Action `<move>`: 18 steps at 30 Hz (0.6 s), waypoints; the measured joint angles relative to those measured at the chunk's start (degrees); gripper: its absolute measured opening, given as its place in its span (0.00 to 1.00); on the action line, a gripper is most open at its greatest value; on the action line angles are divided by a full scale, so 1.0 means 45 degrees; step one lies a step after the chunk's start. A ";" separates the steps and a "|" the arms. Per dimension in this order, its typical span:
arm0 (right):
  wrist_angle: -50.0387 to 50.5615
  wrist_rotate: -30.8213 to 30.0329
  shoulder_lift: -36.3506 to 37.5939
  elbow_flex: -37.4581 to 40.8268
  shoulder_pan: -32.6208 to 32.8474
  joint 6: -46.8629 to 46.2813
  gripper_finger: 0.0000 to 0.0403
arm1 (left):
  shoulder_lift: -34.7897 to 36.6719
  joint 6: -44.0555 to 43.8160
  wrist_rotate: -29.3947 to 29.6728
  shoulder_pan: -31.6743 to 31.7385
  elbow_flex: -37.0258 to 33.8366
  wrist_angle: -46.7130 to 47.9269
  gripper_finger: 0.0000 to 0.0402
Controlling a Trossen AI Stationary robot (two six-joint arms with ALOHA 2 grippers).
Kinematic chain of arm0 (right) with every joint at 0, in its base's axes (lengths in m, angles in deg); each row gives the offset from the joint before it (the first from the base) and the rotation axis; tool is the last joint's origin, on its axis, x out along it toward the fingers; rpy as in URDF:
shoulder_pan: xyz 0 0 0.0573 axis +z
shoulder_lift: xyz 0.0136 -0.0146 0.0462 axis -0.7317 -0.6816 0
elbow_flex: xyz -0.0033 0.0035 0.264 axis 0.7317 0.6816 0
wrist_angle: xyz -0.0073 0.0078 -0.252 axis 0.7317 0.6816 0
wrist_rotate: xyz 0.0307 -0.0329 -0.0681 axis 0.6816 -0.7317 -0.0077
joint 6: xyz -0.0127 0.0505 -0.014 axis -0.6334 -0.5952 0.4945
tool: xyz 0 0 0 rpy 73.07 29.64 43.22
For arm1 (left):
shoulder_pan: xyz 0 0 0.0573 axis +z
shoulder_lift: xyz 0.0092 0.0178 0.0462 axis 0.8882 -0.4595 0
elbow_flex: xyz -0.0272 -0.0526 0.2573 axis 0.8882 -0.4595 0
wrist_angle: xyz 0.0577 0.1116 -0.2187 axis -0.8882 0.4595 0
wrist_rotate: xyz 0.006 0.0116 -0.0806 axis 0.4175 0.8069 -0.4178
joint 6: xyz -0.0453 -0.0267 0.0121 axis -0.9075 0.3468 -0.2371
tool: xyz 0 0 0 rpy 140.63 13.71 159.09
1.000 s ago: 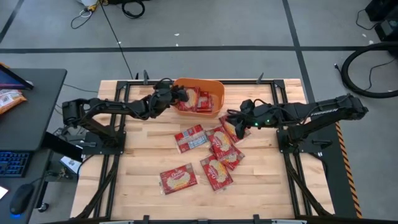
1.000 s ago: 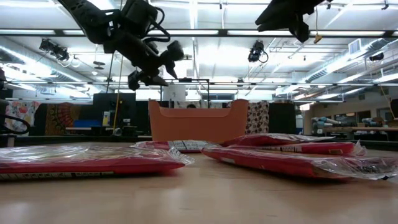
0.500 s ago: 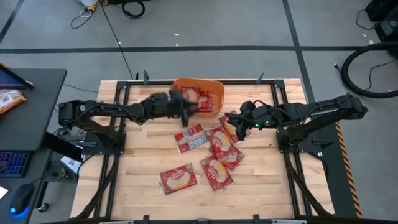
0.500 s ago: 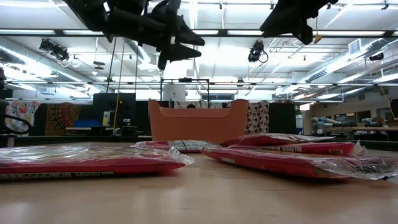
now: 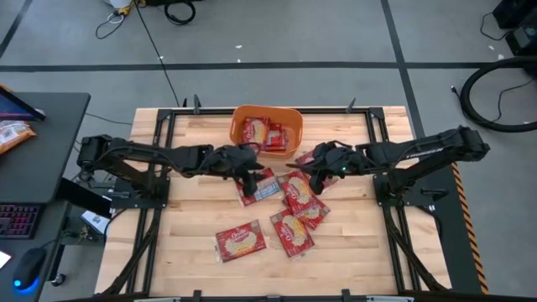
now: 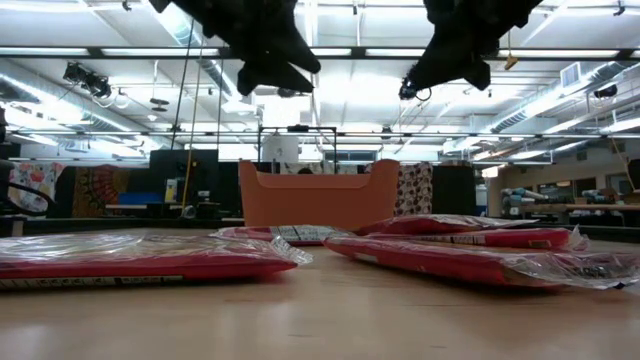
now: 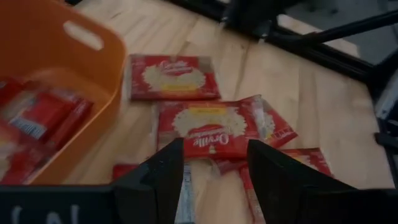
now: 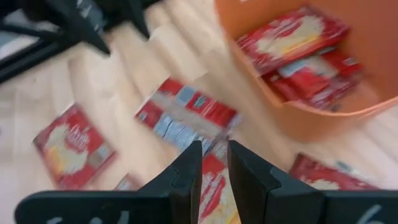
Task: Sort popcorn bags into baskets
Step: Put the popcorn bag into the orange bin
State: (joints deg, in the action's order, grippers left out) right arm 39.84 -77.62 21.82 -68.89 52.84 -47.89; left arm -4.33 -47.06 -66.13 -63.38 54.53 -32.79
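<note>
Several popcorn bags (image 5: 285, 205) lie loose at 6 o'clock of the basket (image 5: 266, 132); the empty, parted left gripper (image 5: 250, 170) hovers over the nearest bag (image 5: 258, 186), long axis 8-to-2 o'clock; the right gripper (image 5: 315, 164), narrowly apart, hangs at 3 o'clock.

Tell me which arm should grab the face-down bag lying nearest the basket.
Left. The left tool is open, empty and right over that face-down popcorn bag. The right tool, also open, sits over the packets beside the orange basket.
</note>
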 joint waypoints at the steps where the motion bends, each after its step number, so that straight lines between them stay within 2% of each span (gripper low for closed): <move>1: -0.0021 0.0328 -0.0042 0.0000 0.0000 0.0102 0.20 | -0.0004 -0.0139 0.0292 -0.0108 0.0147 0.0365 0.45; 7: -0.0002 0.1859 -0.0014 0.0005 0.0000 0.0143 0.20 | -0.0010 -0.1204 0.1967 -0.0891 0.1085 0.1864 0.45; 11: 0.0021 0.2109 -0.0006 0.0005 0.0112 0.0442 0.20 | -0.0012 -0.2051 0.2878 -0.1469 0.1253 0.1920 0.45; 15: 0.0018 0.2000 -0.0006 0.0005 0.0185 0.0788 0.20 | -0.0279 -0.3485 0.2862 -0.1749 0.1238 0.2319 0.45; 18: 0.0008 0.1798 -0.0006 0.0005 0.0181 0.0921 0.20 | -0.0612 -0.4440 0.2325 -0.1867 0.1234 0.2536 0.45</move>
State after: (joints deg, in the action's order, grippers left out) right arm 39.88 -69.53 21.79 -68.87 53.65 -43.74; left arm -7.09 -67.04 -55.67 -71.78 60.08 -21.38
